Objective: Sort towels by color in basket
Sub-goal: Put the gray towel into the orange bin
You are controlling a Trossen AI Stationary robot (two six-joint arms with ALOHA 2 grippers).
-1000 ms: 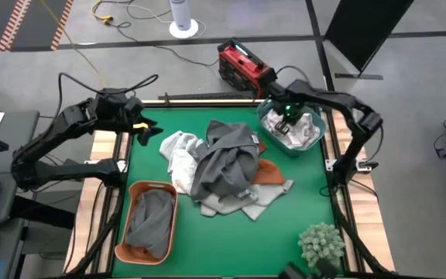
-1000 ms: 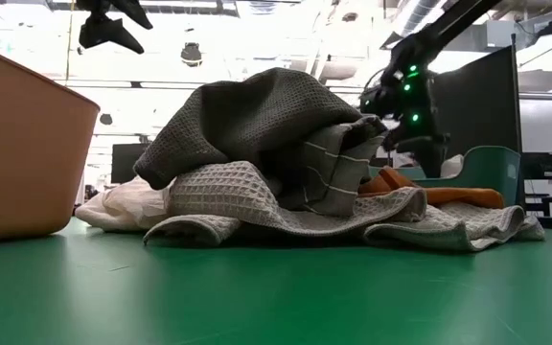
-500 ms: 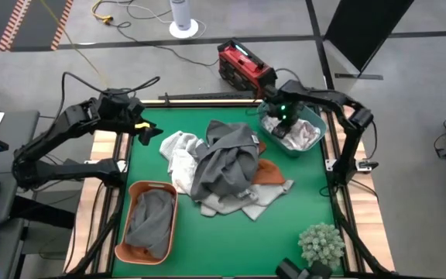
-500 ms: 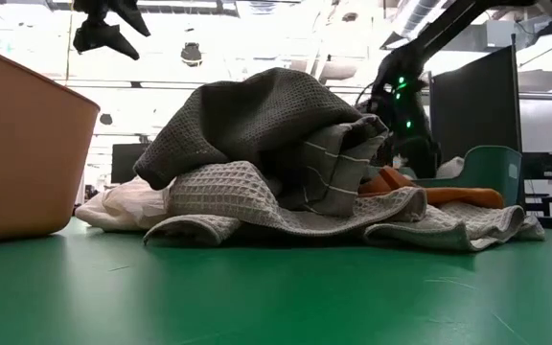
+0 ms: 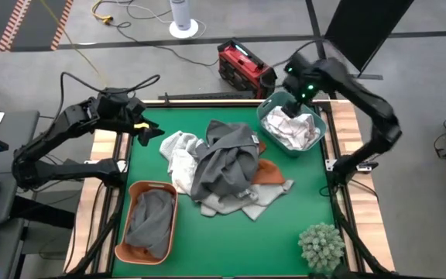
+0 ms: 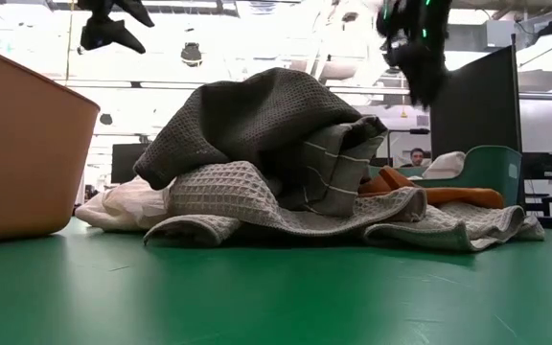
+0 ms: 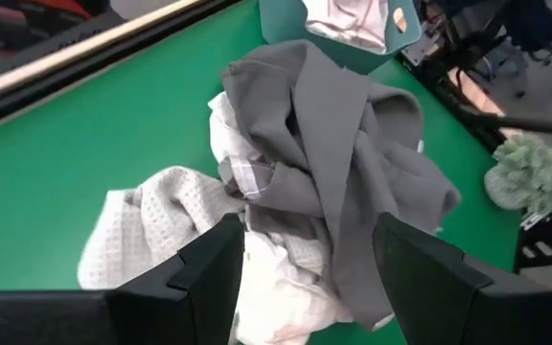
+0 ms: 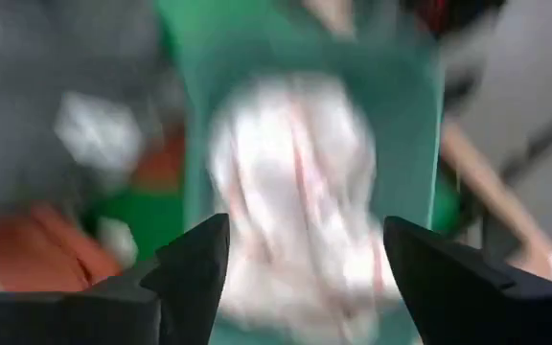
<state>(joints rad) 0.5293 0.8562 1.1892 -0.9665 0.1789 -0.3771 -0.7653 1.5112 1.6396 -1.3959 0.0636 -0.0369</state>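
- Towels (image 5: 224, 172) lay heaped at the middle of the green table (image 5: 300, 205), a plain dark grey towel (image 6: 257, 120) draped on top of the pile.
- Nearest the low camera, a pale waffle-weave towel (image 6: 220, 196) spread along the bottom of that heap, with a grey checked towel (image 6: 332, 172) tucked under the dark one.
- At the near left corner stood an orange basket (image 5: 132, 249) holding a grey towel (image 5: 149, 219).
- At the near right corner sat a spiky pale-green plant ball (image 5: 321, 244), well apart from the heap.
- A rust-orange towel (image 5: 267, 172) peeked from the heap's right side, and a white towel (image 5: 181, 159) stuck out on its left.
- Farther back on the right, a teal basket (image 5: 270, 111) held white towels (image 5: 294, 130).
- The right gripper (image 5: 294, 111) hung above the teal basket with its fingers (image 8: 190, 273) spread wide and nothing between them.
- The left gripper (image 5: 147, 131) hovered over the far left edge of the table, fingers (image 7: 199, 278) parted and empty, facing the heap.
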